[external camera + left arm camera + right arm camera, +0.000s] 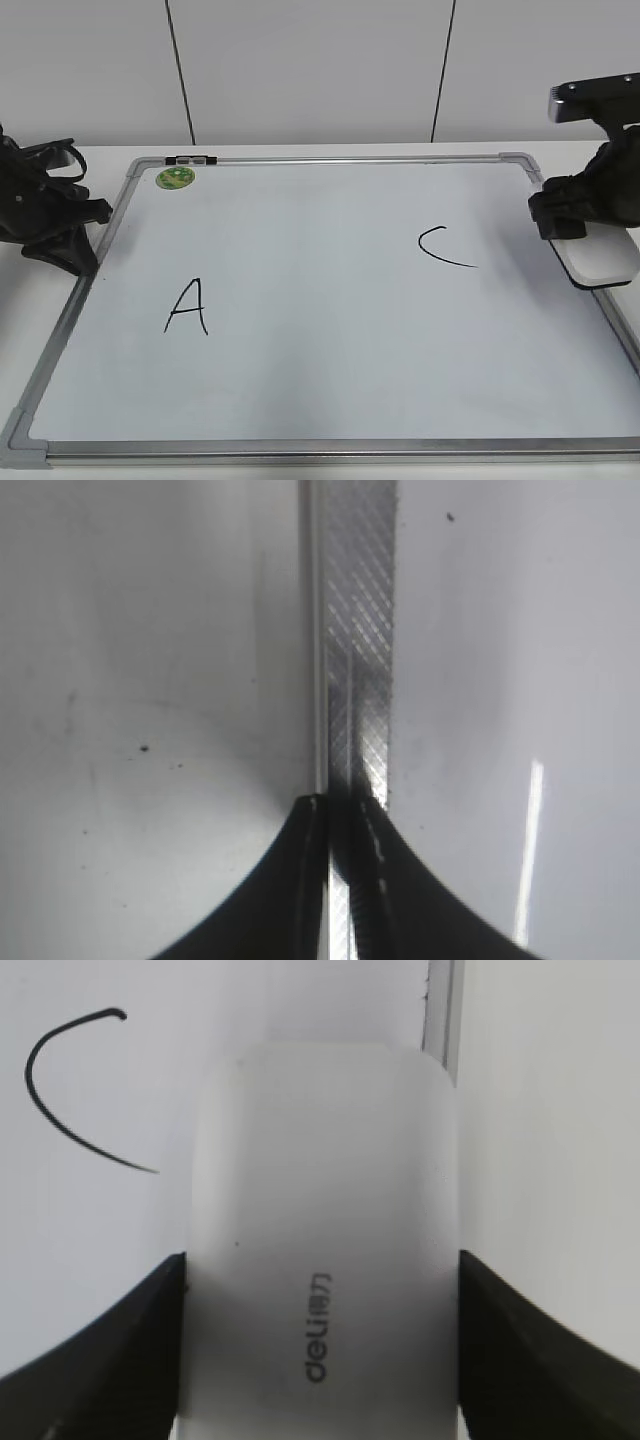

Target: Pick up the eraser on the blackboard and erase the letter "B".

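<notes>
The blackboard (320, 380) is a white board in a silver frame lying flat on the table. It bears a black "A" (188, 307) at the left and a black "C" (440, 250) at the right. No letter "B" shows in any view. The white eraser (603, 262) lies over the board's right frame edge. My right gripper (580, 238) is shut on it. In the right wrist view the jaws (320, 1270) press both sides of the eraser (320, 1160), with the "C" (70, 1100) to its left. My left gripper (70, 250) is shut and empty over the left frame (360, 630).
A small round green magnet (175, 178) sits at the board's far left corner. A dark marker (190, 159) lies along the top frame beside it. A white panelled wall stands behind the table. The board's right frame (443, 1010) shows beyond the eraser.
</notes>
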Robot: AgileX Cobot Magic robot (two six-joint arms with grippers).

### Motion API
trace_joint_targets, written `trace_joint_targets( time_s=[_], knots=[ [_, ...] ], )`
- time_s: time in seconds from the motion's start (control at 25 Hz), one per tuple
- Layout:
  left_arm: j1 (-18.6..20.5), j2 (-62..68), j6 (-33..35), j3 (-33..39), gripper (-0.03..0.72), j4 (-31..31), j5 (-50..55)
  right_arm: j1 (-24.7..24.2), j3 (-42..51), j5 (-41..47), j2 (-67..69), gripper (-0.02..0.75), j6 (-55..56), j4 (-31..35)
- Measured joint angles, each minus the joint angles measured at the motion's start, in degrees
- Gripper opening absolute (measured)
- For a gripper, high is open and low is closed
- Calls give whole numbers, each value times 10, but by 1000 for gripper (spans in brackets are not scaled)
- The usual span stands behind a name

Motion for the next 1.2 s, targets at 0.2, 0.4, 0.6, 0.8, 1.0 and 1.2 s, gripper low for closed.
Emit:
trace_joint_targets(
  time_s=[0.2, 0.4, 0.6, 0.8, 1.0, 1.2],
  knots=[
    [0, 0, 0, 0, 46, 0, 0, -35, 0, -39, 0, 532, 2, 2],
    [0, 0, 0, 0, 46, 0, 0, -64, 0, -69, 31, 532, 4, 15],
    [0, 0, 0, 0, 46, 0, 1, -67, 0, -99, 73, 532, 3, 15],
    [0, 0, 0, 0, 46, 0, 1, -76, 0, -124, 106, 532, 3, 15],
    [0, 0, 0, 0, 46, 0, 1, -81, -15, -136, 130, 532, 3, 14],
    [0, 0, 0, 0, 46, 0, 1, -82, -30, -143, 153, 532, 3, 13]
  ],
)
